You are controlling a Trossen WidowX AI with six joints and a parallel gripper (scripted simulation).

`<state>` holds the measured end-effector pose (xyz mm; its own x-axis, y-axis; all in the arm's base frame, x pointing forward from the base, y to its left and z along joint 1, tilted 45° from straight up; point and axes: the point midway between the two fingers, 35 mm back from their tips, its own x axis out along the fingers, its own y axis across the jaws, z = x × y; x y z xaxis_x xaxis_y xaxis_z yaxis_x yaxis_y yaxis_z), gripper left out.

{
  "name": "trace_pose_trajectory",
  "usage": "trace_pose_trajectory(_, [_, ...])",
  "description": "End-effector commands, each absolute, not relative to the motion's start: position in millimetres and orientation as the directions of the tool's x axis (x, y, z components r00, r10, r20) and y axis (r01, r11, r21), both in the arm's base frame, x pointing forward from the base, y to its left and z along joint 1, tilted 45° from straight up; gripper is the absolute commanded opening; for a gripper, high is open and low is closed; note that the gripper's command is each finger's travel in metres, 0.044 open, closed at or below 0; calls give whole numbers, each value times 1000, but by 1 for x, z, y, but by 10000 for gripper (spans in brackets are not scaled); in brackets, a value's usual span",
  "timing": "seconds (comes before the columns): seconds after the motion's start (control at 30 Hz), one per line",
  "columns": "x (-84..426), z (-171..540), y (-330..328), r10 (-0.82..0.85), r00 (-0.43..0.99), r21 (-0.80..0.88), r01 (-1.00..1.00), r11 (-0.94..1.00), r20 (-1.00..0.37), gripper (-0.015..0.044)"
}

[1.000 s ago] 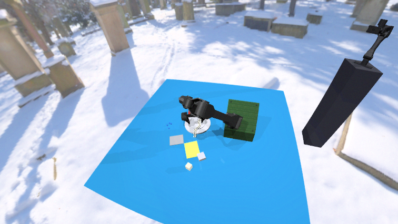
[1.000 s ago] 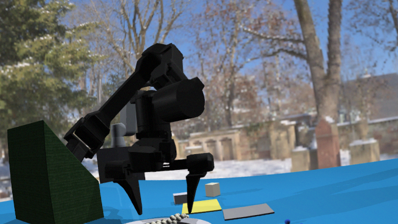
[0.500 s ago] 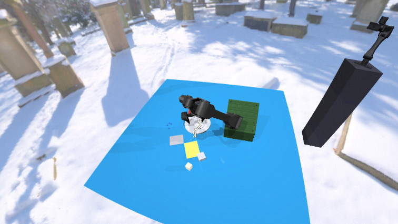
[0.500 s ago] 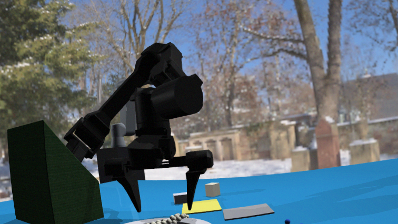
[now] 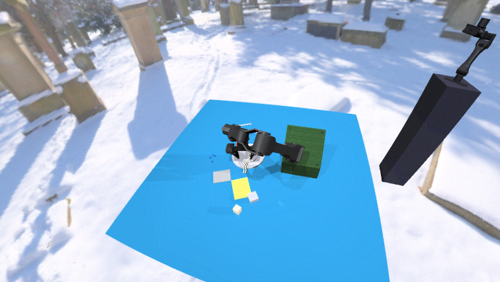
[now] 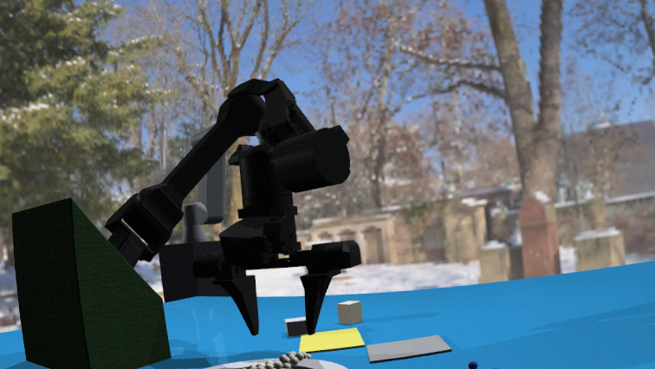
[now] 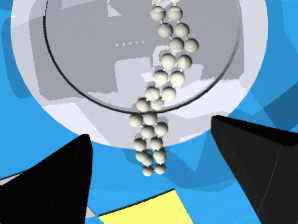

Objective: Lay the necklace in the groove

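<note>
1. Pearl bead necklace (image 5: 246,162) (image 6: 285,359) (image 7: 160,78) lies doubled across the round bead board (image 5: 256,162) (image 6: 327,364) (image 7: 27,30), its end over the rim at lower centre of the wrist frame.
2. Black gripper (image 6: 282,333) (image 7: 152,133) hovers at lower centre of the exterior frame, fingers spread, pinching nothing.

A: What was the support surface?
B: A flat blue table (image 5: 297,224) (image 6: 573,297) (image 7: 115,172). The round board (image 5: 260,163) (image 6: 336,365) (image 7: 35,30) lay on it, near the green block (image 5: 304,147) (image 6: 119,293).
A: Remaining items?
B: A yellow sheet (image 5: 240,188) (image 6: 330,339) (image 7: 150,209) lay between a gray sheet (image 5: 221,176) (image 6: 407,349) and a small pale block (image 5: 252,196) (image 6: 295,326). A cream cube (image 5: 237,209) (image 6: 349,312) sat nearby. Small blue balls (image 5: 212,158) (image 6: 472,365) were grouped beyond the gray sheet.
</note>
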<state>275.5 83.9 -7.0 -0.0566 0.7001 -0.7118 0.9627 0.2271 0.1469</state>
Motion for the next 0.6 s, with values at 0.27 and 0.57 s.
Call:
trace_pose_trajectory(0.27, [264,11,99,706,-59,60,988,142,-705,250])
trace_pose_trajectory(0.57, [266,6,105,702,-54,71,987,147,-710,250])
